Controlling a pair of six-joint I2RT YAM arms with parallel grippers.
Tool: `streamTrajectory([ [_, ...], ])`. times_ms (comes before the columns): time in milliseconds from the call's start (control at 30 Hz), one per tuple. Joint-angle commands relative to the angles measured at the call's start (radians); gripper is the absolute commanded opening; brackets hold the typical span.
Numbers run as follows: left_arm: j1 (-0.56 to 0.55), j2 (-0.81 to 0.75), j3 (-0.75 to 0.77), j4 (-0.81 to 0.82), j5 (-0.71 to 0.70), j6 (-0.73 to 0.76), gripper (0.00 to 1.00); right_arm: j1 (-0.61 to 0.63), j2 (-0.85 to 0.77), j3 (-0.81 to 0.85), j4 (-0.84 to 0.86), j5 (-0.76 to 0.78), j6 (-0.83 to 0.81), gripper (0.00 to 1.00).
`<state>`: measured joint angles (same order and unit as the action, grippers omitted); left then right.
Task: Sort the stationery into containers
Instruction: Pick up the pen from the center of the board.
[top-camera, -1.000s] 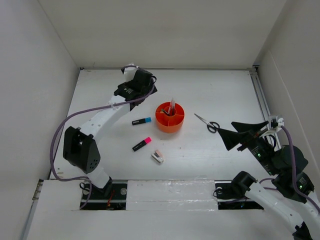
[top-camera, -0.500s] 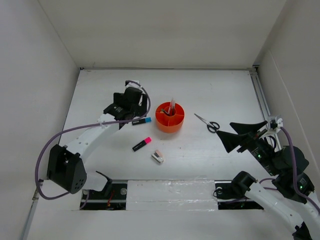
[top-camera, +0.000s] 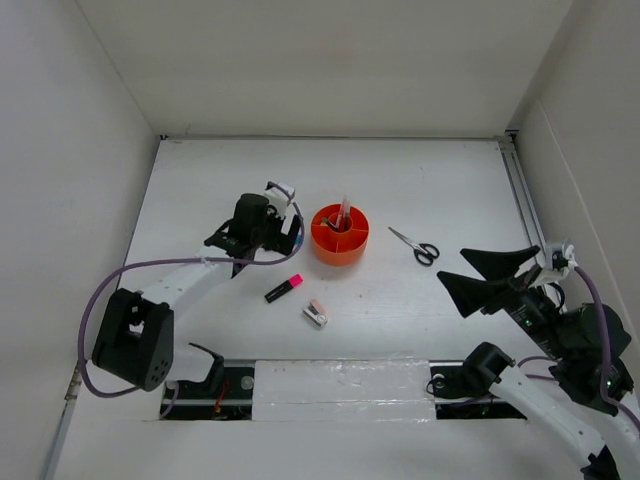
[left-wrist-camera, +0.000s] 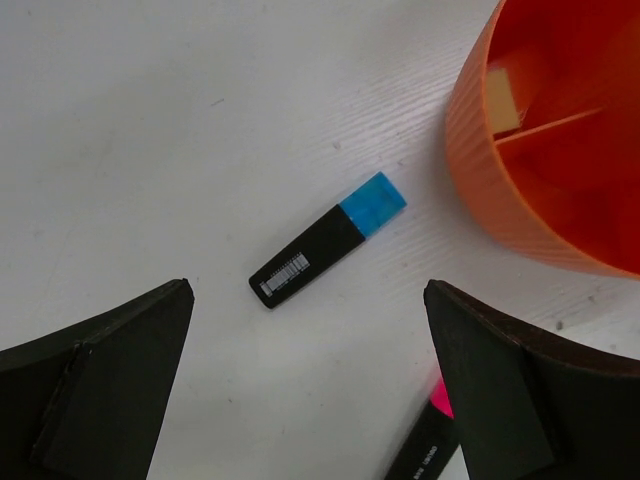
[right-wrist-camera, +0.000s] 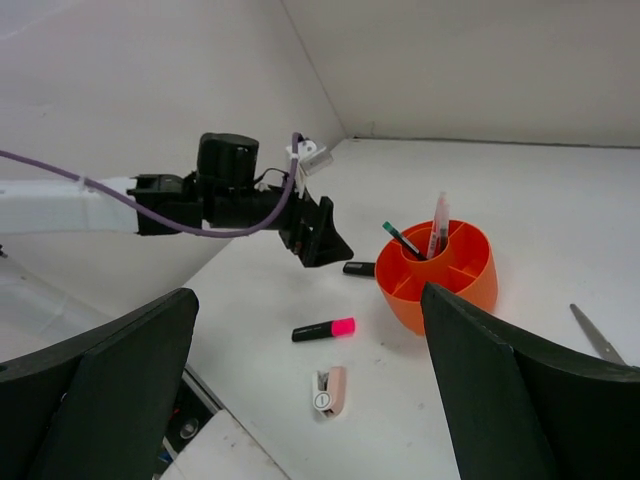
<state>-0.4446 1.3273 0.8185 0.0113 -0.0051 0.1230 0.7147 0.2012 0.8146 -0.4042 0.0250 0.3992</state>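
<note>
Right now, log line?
left tool: open over blue-capped marker | right tool: open, empty | orange organiser: beside marker

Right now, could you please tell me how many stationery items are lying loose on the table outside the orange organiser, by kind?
Markers: 2 (blue-capped marker, pink-capped marker)
Scissors: 1
Pink-white clip-like piece: 1
Total: 4

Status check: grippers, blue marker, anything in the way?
Left gripper open, hovering above blue-capped marker, not touching. Right gripper open, empty, off to the side. Marker lies flat beside orange organiser; nothing covers it.
</note>
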Motion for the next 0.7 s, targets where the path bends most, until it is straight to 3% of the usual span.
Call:
streamTrajectory([
  [0, 0.05, 0.013, -0.057, 0.136, 0.053, 0.081, 1.0, 0.006, -0.04, 0.001, 0.041, -0.02, -0.016, 0.99],
  [167, 0.119, 0.058, -0.016, 0.124, 0.138, 0.101, 1.0, 0.006, -0.062, 0.001, 0.032, -0.043, -0.007, 0.99],
  [667, 0.119, 0.265, 0.068, 0.09, 0.205, 0.133, 0.96, 0.006, -0.08, -0.008, 0.013, -0.043, -0.007, 0.99],
])
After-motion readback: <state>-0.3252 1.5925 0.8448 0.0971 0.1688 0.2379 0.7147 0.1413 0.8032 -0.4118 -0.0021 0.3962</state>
